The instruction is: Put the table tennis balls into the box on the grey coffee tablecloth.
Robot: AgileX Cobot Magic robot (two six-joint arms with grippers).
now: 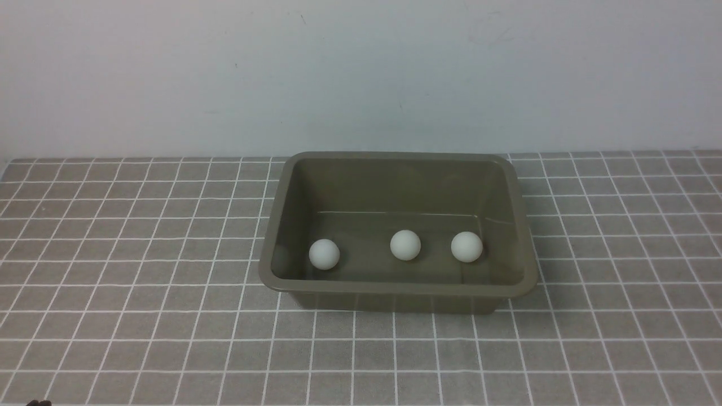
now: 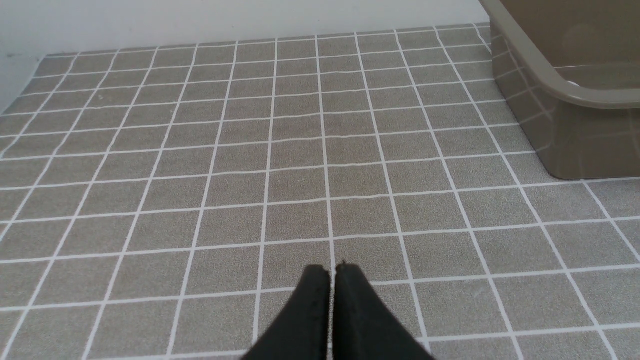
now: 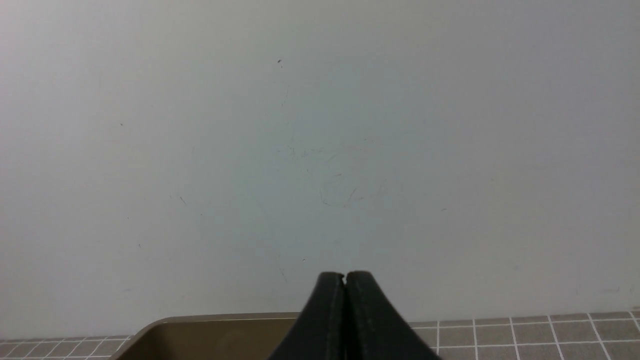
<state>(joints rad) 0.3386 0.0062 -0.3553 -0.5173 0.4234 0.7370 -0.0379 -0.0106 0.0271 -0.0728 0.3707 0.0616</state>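
Balls at nine o'clock (image 1: 324, 254), centre (image 1: 405, 245) and three o'clock (image 1: 466, 247) lie inside the box (image 1: 397, 288) on the tablecloth (image 1: 141, 282), visible in the front view but in neither wrist view. Each wrist view instead shows its own gripper, left (image 2: 332, 270) and right (image 3: 345, 277), fingertips together, holding nothing.
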